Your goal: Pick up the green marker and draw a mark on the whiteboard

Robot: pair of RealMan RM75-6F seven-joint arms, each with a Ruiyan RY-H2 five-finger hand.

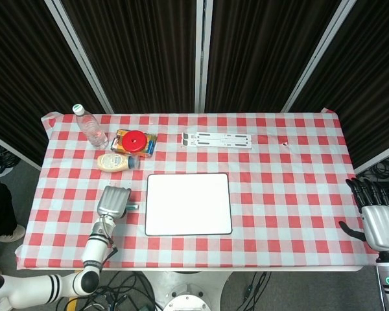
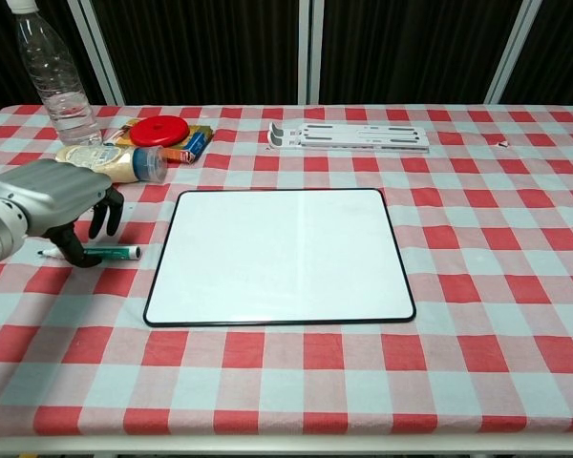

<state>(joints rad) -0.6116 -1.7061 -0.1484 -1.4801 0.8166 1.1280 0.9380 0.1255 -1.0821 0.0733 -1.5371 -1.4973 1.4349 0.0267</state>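
The green marker (image 2: 116, 253) lies flat on the checked cloth just left of the whiteboard (image 2: 279, 256); in the head view only its tip (image 1: 133, 207) shows. My left hand (image 2: 59, 202) hangs over the marker's left end, fingers curled down behind it and the thumb at its near side. The marker still rests on the table. From above, the left hand (image 1: 113, 200) sits beside the whiteboard (image 1: 188, 204). My right hand (image 1: 380, 221) is at the table's right edge, fingers spread, holding nothing.
At the back left stand a water bottle (image 2: 53, 72), a lying mayonnaise bottle (image 2: 115, 164) and a red lid on an orange box (image 2: 162, 131). A white folding stand (image 2: 351, 136) lies behind the whiteboard.
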